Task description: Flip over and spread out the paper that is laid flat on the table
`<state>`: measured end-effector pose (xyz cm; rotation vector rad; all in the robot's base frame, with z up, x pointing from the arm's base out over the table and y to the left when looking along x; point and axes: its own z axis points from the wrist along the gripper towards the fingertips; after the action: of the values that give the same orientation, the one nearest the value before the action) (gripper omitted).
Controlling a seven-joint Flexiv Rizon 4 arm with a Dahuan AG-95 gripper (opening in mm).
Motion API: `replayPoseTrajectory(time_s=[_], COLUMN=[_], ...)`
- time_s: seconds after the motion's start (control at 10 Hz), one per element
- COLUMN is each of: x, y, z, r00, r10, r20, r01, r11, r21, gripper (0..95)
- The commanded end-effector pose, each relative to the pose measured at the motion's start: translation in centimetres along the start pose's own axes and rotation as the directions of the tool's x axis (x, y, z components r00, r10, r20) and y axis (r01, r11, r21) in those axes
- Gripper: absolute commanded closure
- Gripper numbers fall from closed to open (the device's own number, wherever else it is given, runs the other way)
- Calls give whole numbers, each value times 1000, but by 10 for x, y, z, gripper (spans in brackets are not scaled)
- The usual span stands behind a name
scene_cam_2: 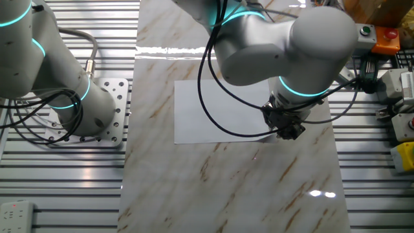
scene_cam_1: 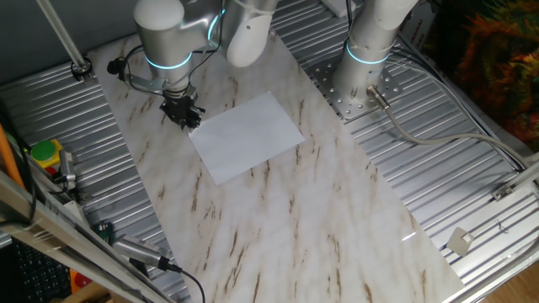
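Thin white rectangular paper sheet (scene_cam_1: 246, 135) lying flat on white brown-streaked marble surface (scene_cam_1: 312, 227), upper centre of frame. Black two-finger claw (scene_cam_1: 184, 114) hovering low at sheet's left corner; opening unclear, can't tell if pinching. Step: corner pickup. Next: secure pinch, lift, fold over.

The table (scene_cam_1: 278, 210) has a glossy, polished marble-look top, white with brown streaks, throwing back lamp glare. On it the paper (scene_cam_1: 246, 135) is matt, smooth white. Either side of the table lie ribbed, dull-silver metal surfaces (scene_cam_1: 446, 168). The arm's shells (scene_cam_2: 284, 42) look like satin grey plastic; the gripper (scene_cam_1: 183, 112) is matt black.
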<state>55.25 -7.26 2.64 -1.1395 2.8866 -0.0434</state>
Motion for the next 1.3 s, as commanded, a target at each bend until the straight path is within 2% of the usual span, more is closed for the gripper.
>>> replayPoseTrajectory(time_s=[0.1, 0.5, 0.6, 1.1, 1.2, 1.3], x=[1, 4, 5, 5, 5, 6], y=[0, 2, 2, 3, 3, 3], z=[1, 5, 5, 5, 3, -7], r00=[1000, 1000, 1000, 1000, 999, 999], r10=[4, 14, 26, 28, 29, 30], r20=[-6, -7, -8, -8, -15, -33], r01=[-4, -14, -26, -28, -29, -30], r11=[1000, 1000, 1000, 1000, 1000, 999], r21=[0, 2, -6, -10, -13, -11], gripper=[760, 760, 950, 950, 950, 950])
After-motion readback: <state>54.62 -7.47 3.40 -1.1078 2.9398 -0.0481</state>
